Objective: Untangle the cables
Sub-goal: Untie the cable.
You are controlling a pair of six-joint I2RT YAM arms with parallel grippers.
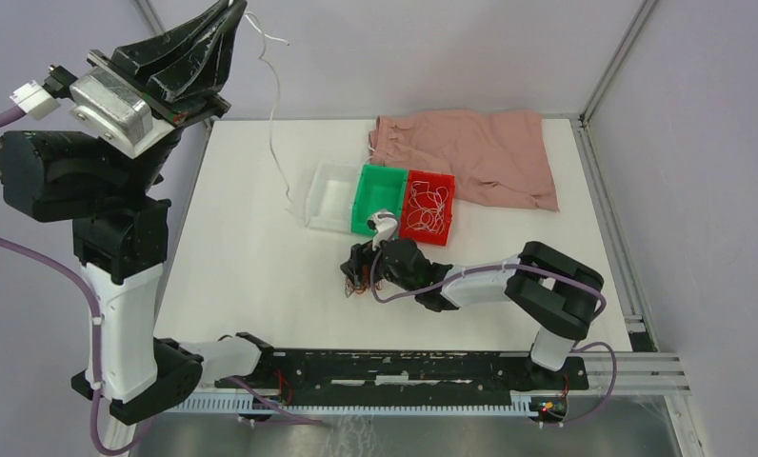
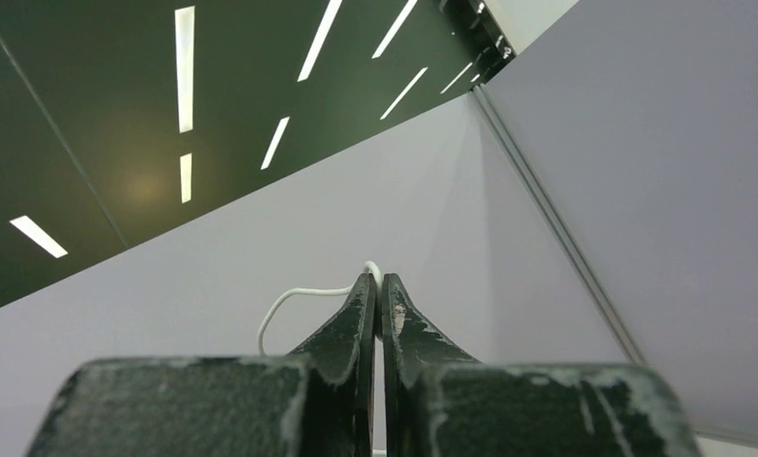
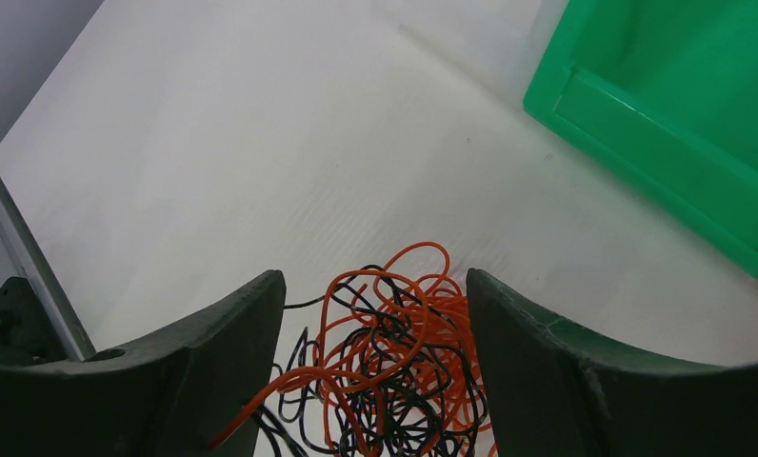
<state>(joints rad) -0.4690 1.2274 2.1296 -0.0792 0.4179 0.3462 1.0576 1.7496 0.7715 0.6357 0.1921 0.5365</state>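
- Cables [image 3: 394, 371], orange-black tangle, lower centre, between spread fingers of right gripper [image 3: 373, 281]; not gripped.
- Left gripper [image 1: 230, 11], upper left, clamped on white cable [image 1: 276, 105].
- Green bin [image 1: 375, 186] just behind tangle; cloth [image 1: 470, 152] beyond.

- No words, numbers, labels or signs can be read on anything here.

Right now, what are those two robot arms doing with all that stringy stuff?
The left gripper, raised high, is pinched shut on one long thin white wire that dangles down toward the white table. The right gripper hangs open over a small tangle of orange and black wires lying on the table near a green plastic bin. More curly white wires sit in a red plastic bin.
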